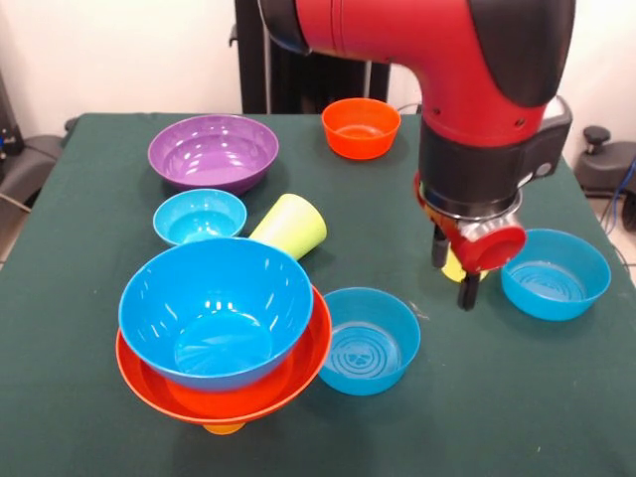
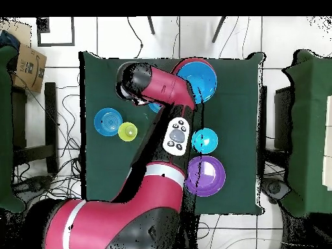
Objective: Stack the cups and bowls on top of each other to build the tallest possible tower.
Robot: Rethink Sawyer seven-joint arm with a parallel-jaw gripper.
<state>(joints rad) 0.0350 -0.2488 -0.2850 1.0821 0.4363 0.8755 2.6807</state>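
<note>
Over the counter's right part in the front view, hand hanging fingers apart in front of a pale yellow cup, mostly hidden. Tower well apart at front left. Best moved back over the cup, then lowered straight, centred, closing only once astride the cup.

Orange cup mostly hidden under the tower; pale yellow cup behind the pincer.
</note>
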